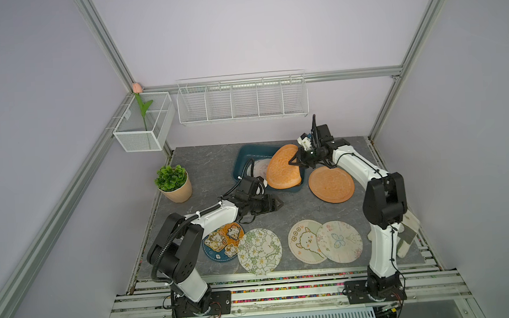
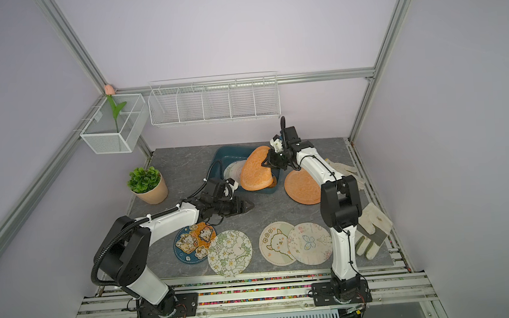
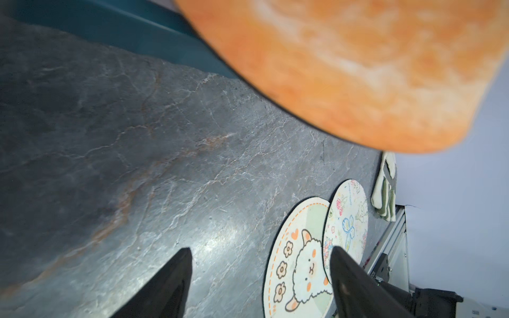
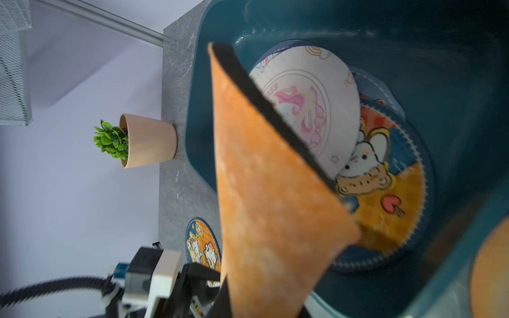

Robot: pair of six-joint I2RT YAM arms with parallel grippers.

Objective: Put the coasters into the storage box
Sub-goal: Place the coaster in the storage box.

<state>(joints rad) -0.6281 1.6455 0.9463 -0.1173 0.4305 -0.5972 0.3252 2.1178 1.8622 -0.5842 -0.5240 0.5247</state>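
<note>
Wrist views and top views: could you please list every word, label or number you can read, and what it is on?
None can be read for certain.
White-and-pink coaster in the storage box: curved small lettering, too blurred to read.
Butterfly coaster: faint handwriting-like marks, too small to read.

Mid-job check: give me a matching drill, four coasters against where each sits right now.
Things:
1. bent orange coaster
2. flat orange coaster
3. unicorn coaster
4. alpaca coaster
Places:
A. lying inside the storage box
B. on the table, edge under the butterfly coaster
C. on the table beside the box
D. pinched in the right gripper, above the box
Pairs: 1-D, 2-C, 3-A, 4-B
</note>
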